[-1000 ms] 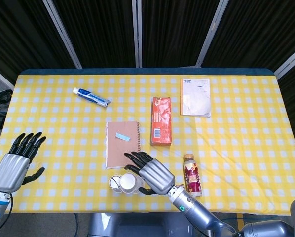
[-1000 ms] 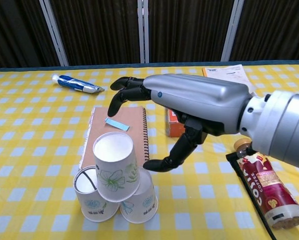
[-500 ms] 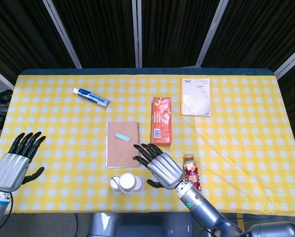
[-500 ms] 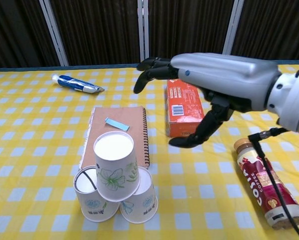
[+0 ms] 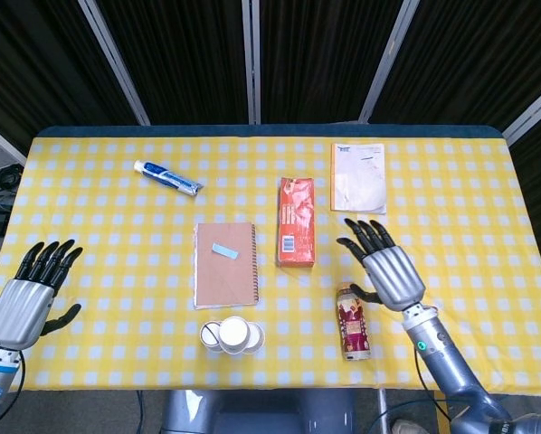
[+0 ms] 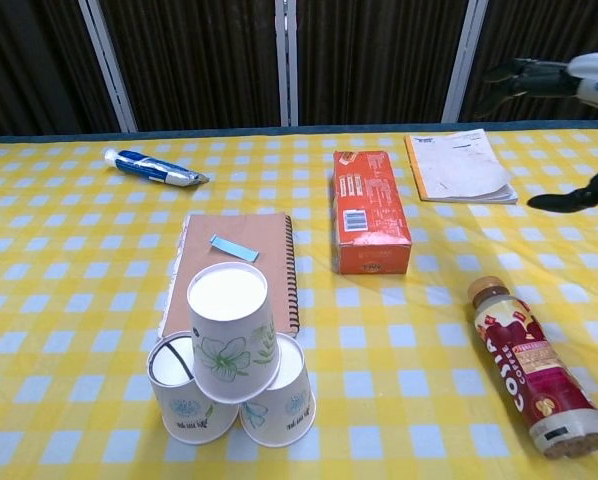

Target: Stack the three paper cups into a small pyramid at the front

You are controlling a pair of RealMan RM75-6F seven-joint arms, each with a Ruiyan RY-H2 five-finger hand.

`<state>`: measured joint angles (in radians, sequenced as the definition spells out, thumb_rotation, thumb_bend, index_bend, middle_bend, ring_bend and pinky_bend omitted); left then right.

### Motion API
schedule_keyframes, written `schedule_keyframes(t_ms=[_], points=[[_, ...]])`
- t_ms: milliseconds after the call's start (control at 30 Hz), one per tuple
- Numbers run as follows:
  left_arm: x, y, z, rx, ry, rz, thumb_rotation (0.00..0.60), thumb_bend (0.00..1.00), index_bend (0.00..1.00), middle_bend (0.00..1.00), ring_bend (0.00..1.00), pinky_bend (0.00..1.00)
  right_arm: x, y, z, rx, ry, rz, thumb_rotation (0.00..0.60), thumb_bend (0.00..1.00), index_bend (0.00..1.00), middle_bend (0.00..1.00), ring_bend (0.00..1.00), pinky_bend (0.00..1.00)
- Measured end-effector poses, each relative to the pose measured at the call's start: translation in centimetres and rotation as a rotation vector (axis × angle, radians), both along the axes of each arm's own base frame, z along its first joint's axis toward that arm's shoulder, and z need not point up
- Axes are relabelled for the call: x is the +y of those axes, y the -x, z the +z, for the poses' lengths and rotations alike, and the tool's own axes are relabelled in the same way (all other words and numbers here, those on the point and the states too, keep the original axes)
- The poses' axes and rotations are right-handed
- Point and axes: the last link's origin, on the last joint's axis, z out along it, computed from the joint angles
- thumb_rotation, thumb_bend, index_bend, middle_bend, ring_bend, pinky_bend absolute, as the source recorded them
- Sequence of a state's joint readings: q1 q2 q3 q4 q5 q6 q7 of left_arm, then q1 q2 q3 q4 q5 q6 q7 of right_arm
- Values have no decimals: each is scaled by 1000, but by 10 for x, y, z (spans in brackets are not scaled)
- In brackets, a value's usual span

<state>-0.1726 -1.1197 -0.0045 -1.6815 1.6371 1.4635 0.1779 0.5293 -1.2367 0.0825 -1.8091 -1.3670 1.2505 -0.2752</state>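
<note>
Three white paper cups with green flower prints stand upside down as a small pyramid [image 6: 229, 360] at the table's front edge: two side by side, the top cup [image 6: 229, 333] resting on both. From above the pyramid [image 5: 232, 335] shows as pale rings. My right hand [image 5: 386, 271] hovers open, well right of the cups, above the bottle, fingers spread; only its fingertips [image 6: 524, 75] show at the chest view's right edge. My left hand [image 5: 28, 297] hangs open at the front left, away from the cups, and the chest view does not show it.
A brown spiral notebook [image 5: 224, 264] lies just behind the cups. An orange box [image 5: 296, 221] and a coffee bottle [image 5: 353, 320] lie to the right. A toothpaste tube [image 5: 167, 177] is at the back left, and a paper booklet [image 5: 358, 177] at the back right.
My right hand has let go of the top cup and swung away to the right, now past the bottle. The pyramid stayed standing. The left hand has hardly moved.
</note>
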Motion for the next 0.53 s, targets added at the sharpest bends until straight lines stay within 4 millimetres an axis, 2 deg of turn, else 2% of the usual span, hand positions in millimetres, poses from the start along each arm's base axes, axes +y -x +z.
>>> schedule_keyframes(t_ms=[267, 400, 533], points=[[1, 3, -3, 15, -13, 6, 600, 251, 0, 0, 0, 0, 9, 63, 19, 59, 100, -52, 600, 131, 122, 0, 0, 0], [1, 10, -4, 21, -16, 22, 600, 242, 0, 0, 0, 0, 29, 94, 26, 65, 139, -75, 600, 130, 90, 0, 0, 0], [1, 14, -4, 24, -24, 28, 600, 242, 0, 0, 0, 0, 46, 113, 30, 68, 162, -88, 600, 130, 79, 0, 0, 0]])
